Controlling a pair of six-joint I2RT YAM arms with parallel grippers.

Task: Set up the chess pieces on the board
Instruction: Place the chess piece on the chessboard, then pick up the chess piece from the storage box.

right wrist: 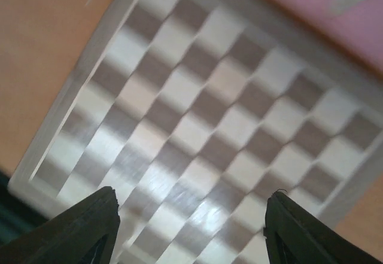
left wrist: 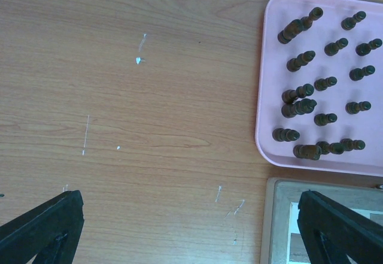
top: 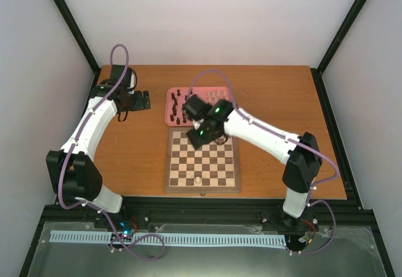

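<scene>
Above the board (right wrist: 197,108), the right claw (right wrist: 191,198) gapes empty; the left claw (left wrist: 190,201) hangs open over the table (left wrist: 149,96).

No text, label, brand, number or sign can be read in any view, whether on the board (top: 188,164), the tray (top: 171,110) or the table (top: 276,95).

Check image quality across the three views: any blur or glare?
Right wrist: motion-blurred, brown-and-cream checkered wooden chessboard smeared, with a glare patch near the bottom. Left wrist: sharp, dark brown chess pieces crisp on the pink rounded tray. Top external: evenly lit, in focus.
</scene>
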